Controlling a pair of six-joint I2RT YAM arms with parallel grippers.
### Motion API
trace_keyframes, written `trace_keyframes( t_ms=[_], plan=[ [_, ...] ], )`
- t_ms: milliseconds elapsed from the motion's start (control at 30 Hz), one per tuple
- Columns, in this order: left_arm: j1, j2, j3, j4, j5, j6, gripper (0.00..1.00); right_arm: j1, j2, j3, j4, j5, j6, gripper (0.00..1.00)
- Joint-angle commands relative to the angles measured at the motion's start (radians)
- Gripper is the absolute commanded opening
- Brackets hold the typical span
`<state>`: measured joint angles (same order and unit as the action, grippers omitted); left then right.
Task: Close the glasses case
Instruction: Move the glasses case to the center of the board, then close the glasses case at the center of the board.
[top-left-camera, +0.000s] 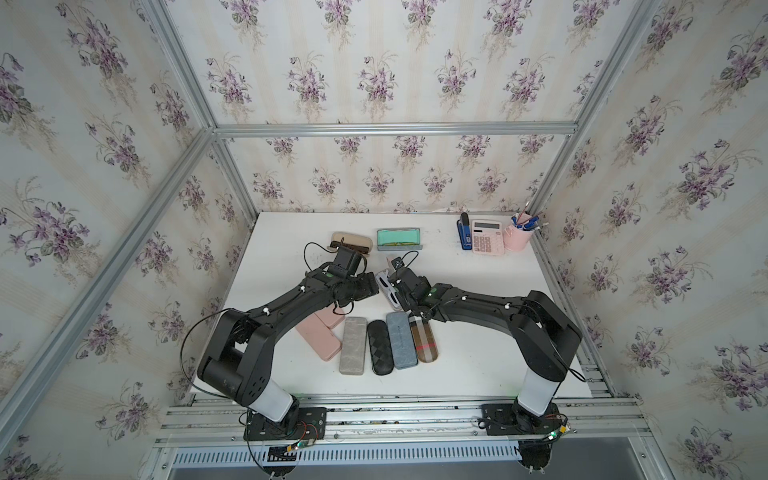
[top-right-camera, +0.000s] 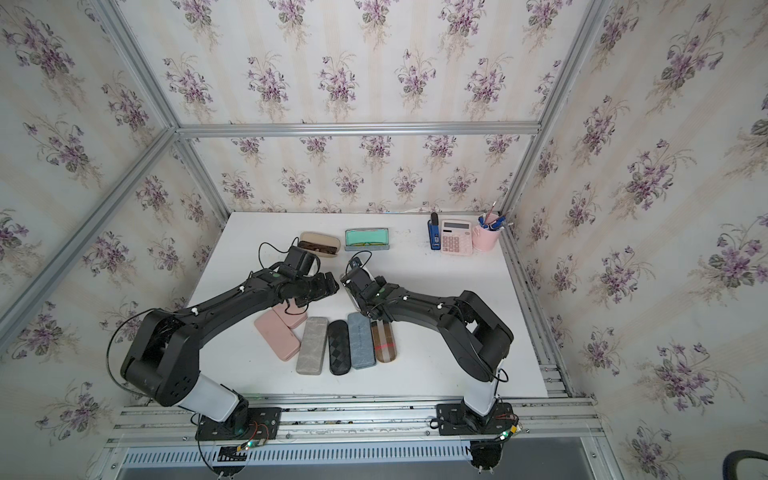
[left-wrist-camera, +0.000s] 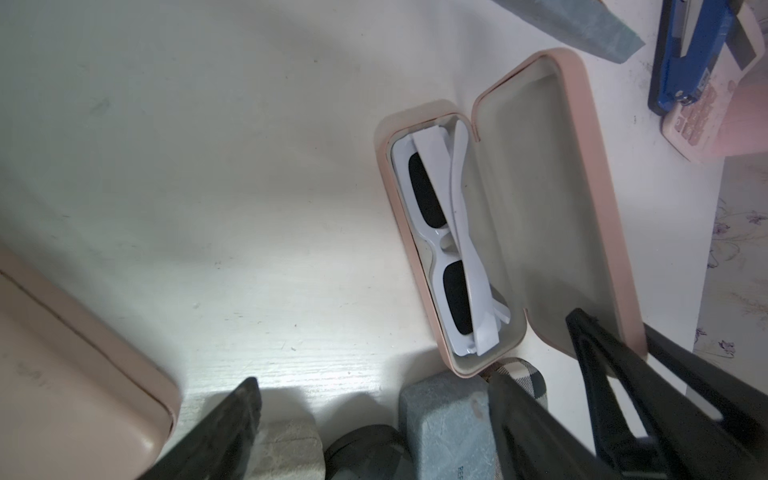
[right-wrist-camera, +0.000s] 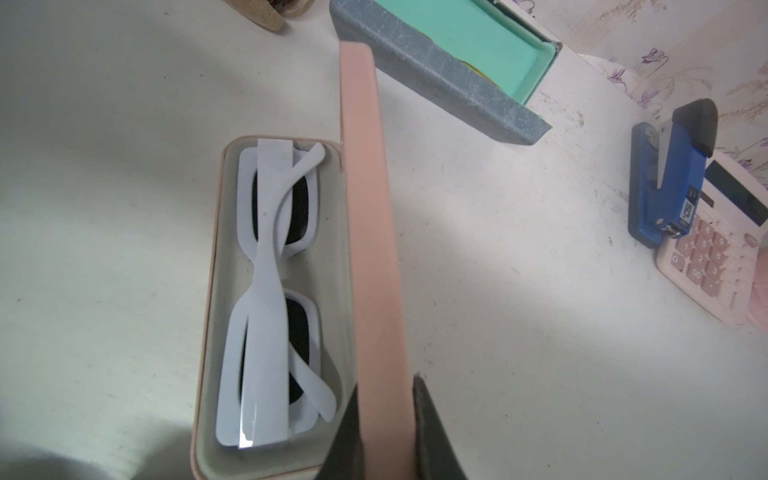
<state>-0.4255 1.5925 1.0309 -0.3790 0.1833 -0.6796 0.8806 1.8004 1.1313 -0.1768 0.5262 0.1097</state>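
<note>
The pink glasses case (right-wrist-camera: 216, 257) lies open on the white table with white sunglasses (right-wrist-camera: 270, 266) in its grey-lined base. Its lid (right-wrist-camera: 365, 199) stands nearly upright. My right gripper (right-wrist-camera: 384, 399) is shut on the lid's near end, one finger inside and one outside. The left wrist view shows the same case (left-wrist-camera: 552, 199), the sunglasses (left-wrist-camera: 440, 237) and the right fingers (left-wrist-camera: 602, 357) on the lid. My left gripper (left-wrist-camera: 374, 386) is open beside the case, holding nothing. In a top view the sunglasses (top-left-camera: 386, 286) show between both grippers.
A row of closed cases lies at the front: two pink (top-left-camera: 318, 338), grey (top-left-camera: 352, 345), black (top-left-camera: 379, 347), blue-grey (top-left-camera: 401, 338), plaid (top-left-camera: 424, 340). Behind are an open tan case (top-left-camera: 351, 241), an open teal-lined case (top-left-camera: 399, 239), a blue stapler (top-left-camera: 464, 232), a calculator (top-left-camera: 487, 237) and a pink pen cup (top-left-camera: 517, 237).
</note>
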Motion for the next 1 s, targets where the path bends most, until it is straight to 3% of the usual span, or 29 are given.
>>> trace_keyframes(
  t_ms=[0,300,467,633,833,967],
  plan=[
    [0.001,0.040,0.017,0.052,0.020,-0.048,0.88,0.001,-0.004,0.000,0.025,-0.001,0.021,0.17],
    [-0.005,0.141,0.041,0.093,0.024,-0.136,0.81,0.001,-0.028,-0.020,0.034,-0.017,0.034,0.27],
    [-0.010,0.153,0.043,0.093,0.006,-0.152,0.69,0.001,-0.035,-0.023,0.042,-0.026,0.030,0.33],
    [-0.010,0.191,0.070,0.082,0.011,-0.147,0.50,0.001,-0.049,-0.020,0.044,-0.047,0.031,0.44],
    [-0.013,0.214,0.089,0.080,0.015,-0.153,0.46,0.001,-0.102,-0.026,0.052,-0.089,0.025,0.60],
    [-0.022,0.238,0.118,0.066,0.007,-0.158,0.45,0.001,-0.125,-0.014,0.035,-0.127,0.024,0.63]
  ],
)
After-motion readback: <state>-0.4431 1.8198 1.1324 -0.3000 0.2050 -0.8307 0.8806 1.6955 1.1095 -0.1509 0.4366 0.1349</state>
